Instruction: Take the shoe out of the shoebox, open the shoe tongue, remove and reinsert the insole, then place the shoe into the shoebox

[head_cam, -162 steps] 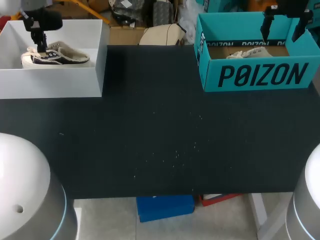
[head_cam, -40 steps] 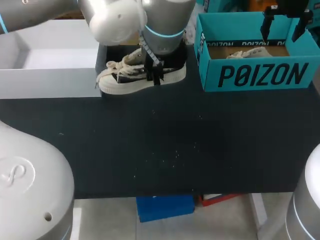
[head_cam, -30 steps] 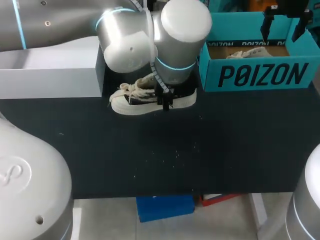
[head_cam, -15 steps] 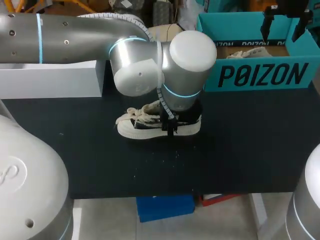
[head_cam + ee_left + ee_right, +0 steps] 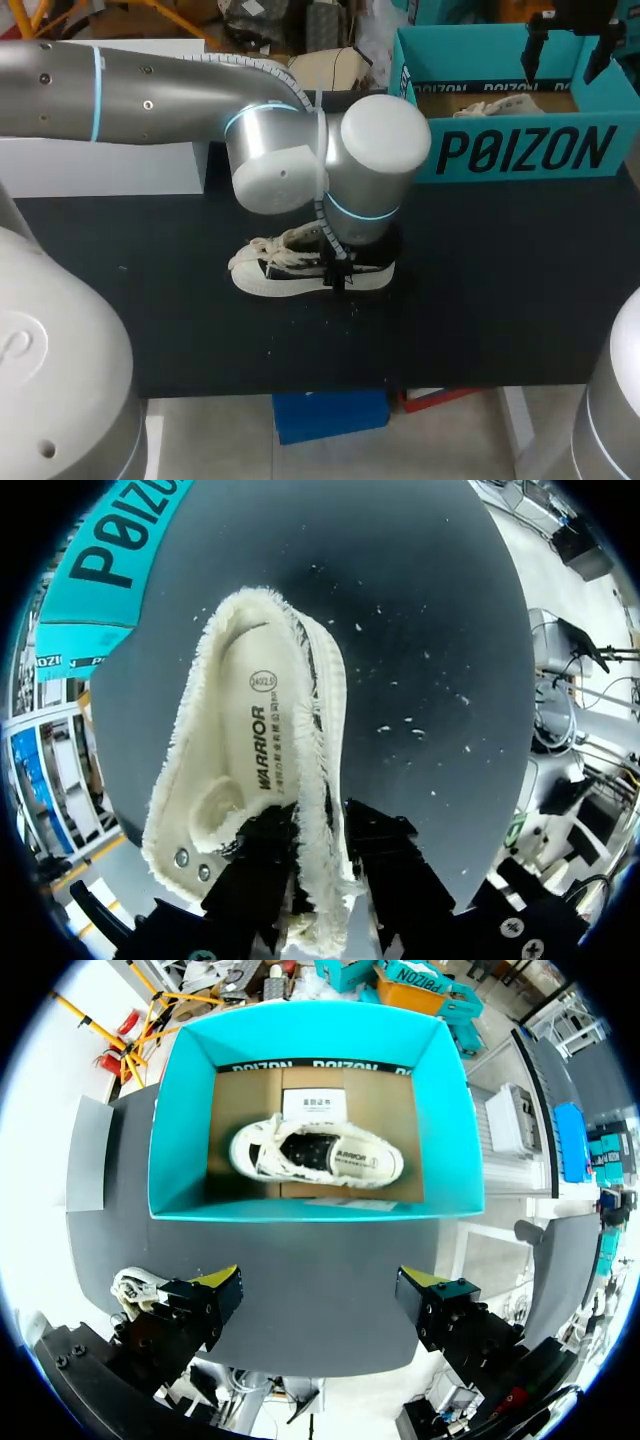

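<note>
Left claw: I am seeing my left gripper (image 5: 322,858) pinching the shoe (image 5: 250,740), one black finger inside the opening and one outside, the frayed side wall clamped between them.
Shoe position: it is sitting out on the black table (image 5: 480,290), near the middle, toe pointing towards my left. I cannot tell whether the sole is touching the surface.
Shoe look: I am looking at a low dark canvas upper, a cream sole and loose cream laces in the head view (image 5: 290,272).
Shoe print: the cream insole is showing a small round stamp and a line of dark letters along the heel. Two metal eyelets are glinting beside my inner finger.
White shoebox: the white shoebox (image 5: 110,165) is standing at the far left, well apart from the shoe and partly hidden by my left arm (image 5: 300,160).
Right claw: my right gripper (image 5: 322,1285) is hanging spread wide above the teal box (image 5: 180,1110), gripping nothing.
Teal box: it is carrying large dark lettering across its front wall (image 5: 520,150) and a black printed band low on the inner back wall.
Second shoe: a cream shoe (image 5: 315,1155) is lying inside on the brown floor, beside a white label.
</note>
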You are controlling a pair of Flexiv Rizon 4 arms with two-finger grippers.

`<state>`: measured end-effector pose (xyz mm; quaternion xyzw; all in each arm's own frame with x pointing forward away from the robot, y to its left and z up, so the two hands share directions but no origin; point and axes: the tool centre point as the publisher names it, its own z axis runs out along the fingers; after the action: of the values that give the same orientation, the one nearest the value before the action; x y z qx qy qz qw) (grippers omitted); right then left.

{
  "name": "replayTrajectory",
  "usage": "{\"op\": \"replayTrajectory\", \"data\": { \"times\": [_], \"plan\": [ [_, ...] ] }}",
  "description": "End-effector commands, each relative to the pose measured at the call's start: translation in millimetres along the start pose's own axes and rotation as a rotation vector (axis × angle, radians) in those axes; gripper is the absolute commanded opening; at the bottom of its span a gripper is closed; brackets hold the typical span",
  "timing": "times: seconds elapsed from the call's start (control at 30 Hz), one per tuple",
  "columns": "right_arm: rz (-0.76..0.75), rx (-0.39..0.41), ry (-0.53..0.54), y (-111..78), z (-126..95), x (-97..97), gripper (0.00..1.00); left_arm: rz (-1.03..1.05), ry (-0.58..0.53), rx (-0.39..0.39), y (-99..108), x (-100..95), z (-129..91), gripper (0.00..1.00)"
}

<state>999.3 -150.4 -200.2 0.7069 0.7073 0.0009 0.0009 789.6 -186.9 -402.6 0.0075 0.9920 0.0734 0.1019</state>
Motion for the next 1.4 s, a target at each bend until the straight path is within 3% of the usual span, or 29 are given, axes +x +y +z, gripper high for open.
{"op": "replayTrajectory", "data": {
  "times": [0.03,0.27,0.33,0.5,0.77,1.13,1.4],
  "plan": [
    [0.000,0.001,0.000,0.2,0,0.1,1.00,0.016,0.009,0.048,6,-2.6,-16,1.00],
    [0.000,0.001,0.000,0.2,0,0.1,1.00,0.041,0.041,0.217,7,0.8,-73,1.00],
    [0.000,0.001,0.000,0.2,0,0.1,1.00,0.006,0.084,0.333,10,1.2,-86,1.00],
    [0.000,0.001,0.000,0.2,0,0.1,1.00,-0.009,0.086,0.494,23,3.7,-107,1.00],
    [0.000,0.001,0.000,0.2,0,0.1,1.00,-0.077,0.059,0.601,62,10.6,-117,1.00],
    [0.000,0.001,0.000,0.2,0,0.1,1.00,-0.165,0.046,0.622,124,9.9,-106,1.00],
    [0.000,0.001,0.000,0.2,0,0.1,1.00,-0.153,0.054,0.643,157,1.9,-95,1.00]
  ]
}}
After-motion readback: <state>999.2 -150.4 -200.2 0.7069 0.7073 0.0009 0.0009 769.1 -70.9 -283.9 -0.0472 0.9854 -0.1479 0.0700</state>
